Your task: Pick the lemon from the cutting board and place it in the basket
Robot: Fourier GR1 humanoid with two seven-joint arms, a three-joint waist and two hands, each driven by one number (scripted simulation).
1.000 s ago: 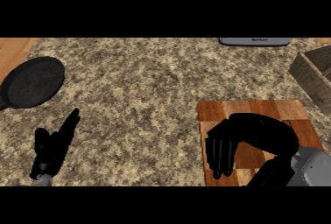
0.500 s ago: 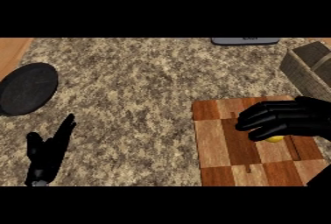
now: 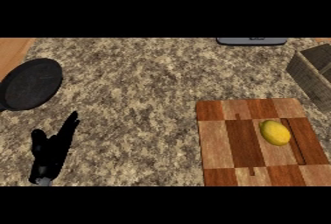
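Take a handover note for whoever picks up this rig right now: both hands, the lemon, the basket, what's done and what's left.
Left hand: open, resting at the counter's lower left, holding nothing.
Right hand: not in view.
Lemon: lying on the right half of the cutting board, no hand on it.
Basket: at the right edge beyond the board, partly cut off.
Done: nothing yet.
Left: grasp the lemon, carry it over, set it in the basket.

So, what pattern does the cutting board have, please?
The board shows light and dark wood checks; head view.
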